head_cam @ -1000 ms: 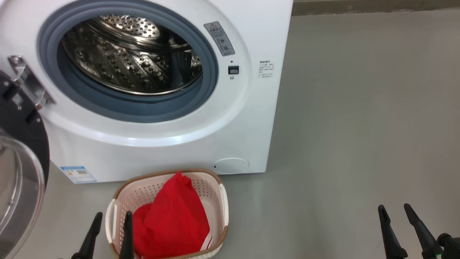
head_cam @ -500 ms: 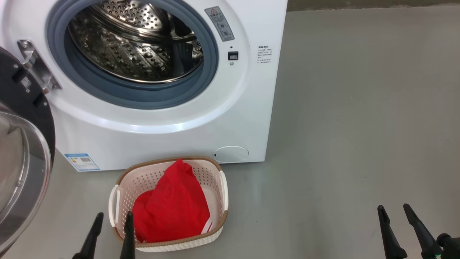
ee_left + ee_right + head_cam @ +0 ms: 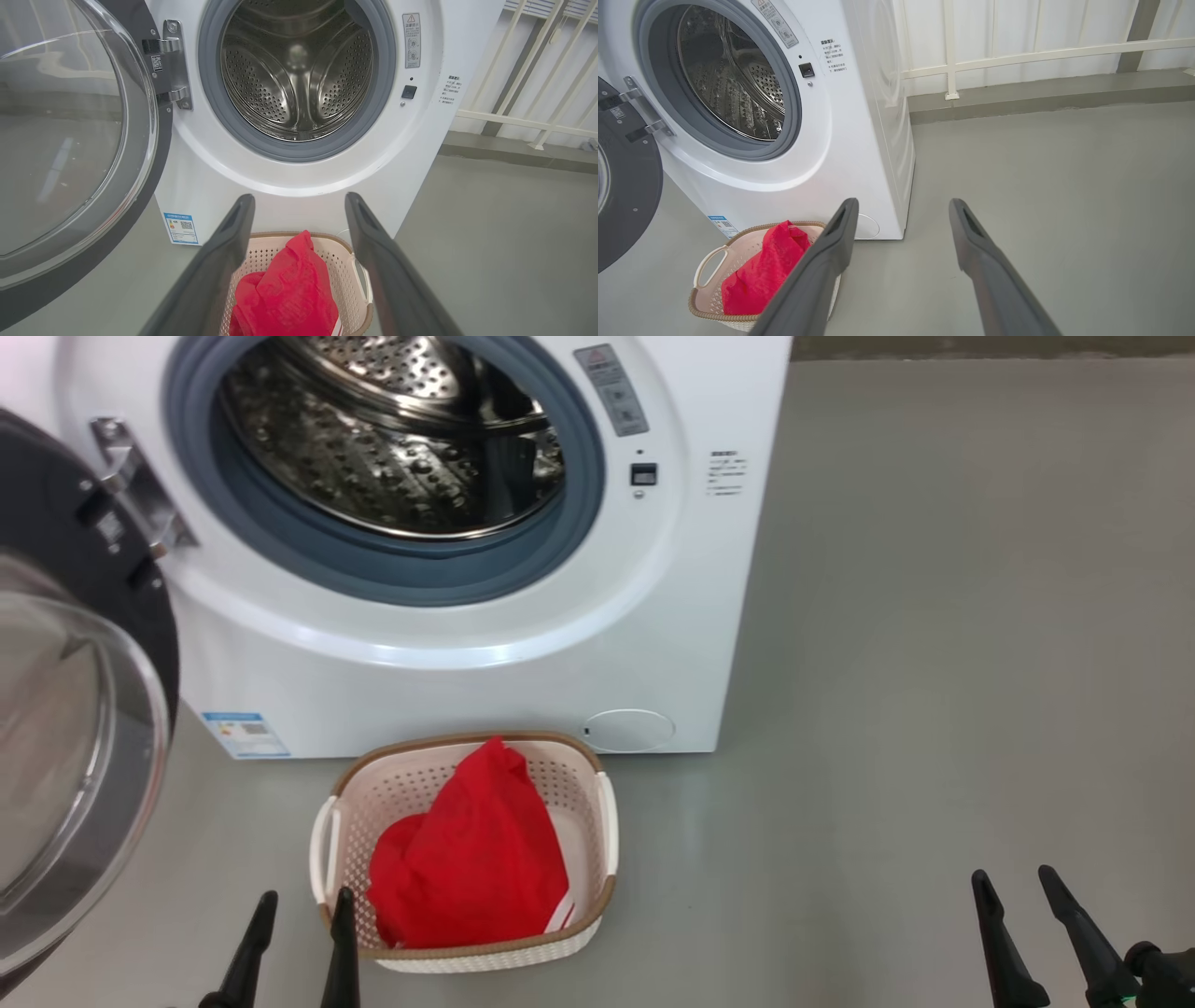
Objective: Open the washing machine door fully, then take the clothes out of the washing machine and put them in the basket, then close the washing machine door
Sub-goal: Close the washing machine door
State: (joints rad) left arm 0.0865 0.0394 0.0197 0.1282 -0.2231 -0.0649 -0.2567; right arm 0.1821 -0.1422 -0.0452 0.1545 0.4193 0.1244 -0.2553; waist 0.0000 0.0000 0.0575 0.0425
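Step in hand, as judged: the last one, closing. The drum [image 3: 299,74] of the washing machine [image 3: 448,681] is seen bare. The clothes [image 3: 476,859] are piled in the basket [image 3: 485,959], which is set on the floor [image 3: 934,663] just in front of the machine, below the opening. A striped edge is seen at the lower right of the red heap.

The left gripper [image 3: 306,896] is held with its fingers spread and nothing between them, low by the basket's left end. The right gripper [image 3: 1012,874] is likewise spread and empty, well apart to the right over bare floor.

The washing machine door [image 3: 75,728] is swung wide on its hinge [image 3: 140,495] at the left of the opening. Its inner side and glass bowl are turned toward the robot. It is round, so no long axis is to be given, and the swing axis is upright at the hinge.

Next move, as judged: the free black rim is to be reached by the left gripper. It is then to be pushed round in an arc onto the grey ring until latched. The basket must be cleared on the way.
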